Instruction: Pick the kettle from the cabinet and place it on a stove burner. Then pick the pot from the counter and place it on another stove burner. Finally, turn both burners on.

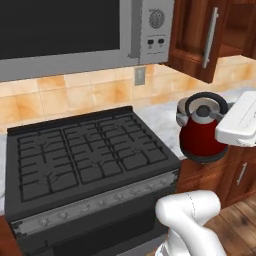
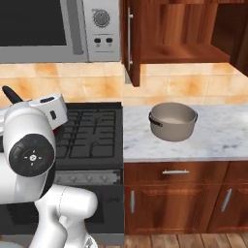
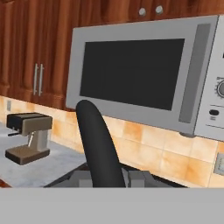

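The dark-red kettle (image 1: pixel 202 137) hangs in the air in front of the black stove (image 1: pixel 90 150). My gripper (image 1: pixel 223 111) is shut on its black arched handle (image 3: pixel 98 144), which rises between the fingertips (image 3: pixel 79 177) in the hand view. In the right base view only the handle's tip (image 2: pixel 10 93) shows, behind my arm. The taupe-grey pot (image 2: pixel 173 121) stands on the counter right of the stove; its rim (image 1: pixel 180 106) peeks out behind the kettle. The cabinet (image 2: pixel 184 29) above stands open, its door (image 2: pixel 131 43) swung outward.
A grey microwave (image 1: pixel 65 30) hangs over the stove, close above the grates. The knob strip (image 1: pixel 100 202) runs along the stove's front. A coffee machine (image 3: pixel 28 135) sits on the counter left of the stove. The open cabinet door (image 1: pixel 210 40) juts out above the counter.
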### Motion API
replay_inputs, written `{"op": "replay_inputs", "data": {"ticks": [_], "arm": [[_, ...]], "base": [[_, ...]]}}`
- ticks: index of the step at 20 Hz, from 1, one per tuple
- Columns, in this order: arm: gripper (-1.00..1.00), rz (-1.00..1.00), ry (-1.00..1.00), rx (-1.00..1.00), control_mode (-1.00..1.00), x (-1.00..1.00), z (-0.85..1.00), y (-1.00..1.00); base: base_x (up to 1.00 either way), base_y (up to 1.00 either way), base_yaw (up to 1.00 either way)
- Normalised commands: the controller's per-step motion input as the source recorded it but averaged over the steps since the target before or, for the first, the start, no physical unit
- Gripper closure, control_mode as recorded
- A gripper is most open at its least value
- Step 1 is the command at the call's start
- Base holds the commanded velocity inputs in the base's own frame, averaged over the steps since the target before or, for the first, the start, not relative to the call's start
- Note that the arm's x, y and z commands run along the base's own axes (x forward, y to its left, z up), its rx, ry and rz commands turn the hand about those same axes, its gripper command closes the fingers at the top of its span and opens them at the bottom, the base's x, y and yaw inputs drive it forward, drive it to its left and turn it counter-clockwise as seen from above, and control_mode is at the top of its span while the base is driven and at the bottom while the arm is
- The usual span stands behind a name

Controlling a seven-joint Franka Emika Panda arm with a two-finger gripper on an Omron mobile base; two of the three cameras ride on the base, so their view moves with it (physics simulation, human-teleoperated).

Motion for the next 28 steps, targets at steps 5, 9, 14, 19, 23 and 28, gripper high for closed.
{"op": "replay_inputs", "data": {"ticks": [5,9,14,19,23,28], "arm": [[1.0,0.0,0.0,0.0,1.0,0.0,0.0,0.0],[1.0,0.0,0.0,0.0,1.0,0.0,0.0,0.0],[1.0,0.0,0.0,0.0,1.0,0.0,0.0,0.0],[1.0,0.0,0.0,0.0,1.0,0.0,0.0,0.0],[1.0,0.0,0.0,0.0,-1.0,0.02,0.0,0.0],[1.0,0.0,-0.01,0.0,-1.0,0.2,-0.13,0.0]], "base": [[0.31,0.42,-0.23],[0.29,0.44,-0.2],[0.24,0.62,-0.15],[0.33,0.46,-0.11],[0.05,0.01,0.0],[0.0,0.0,0.0]]}}
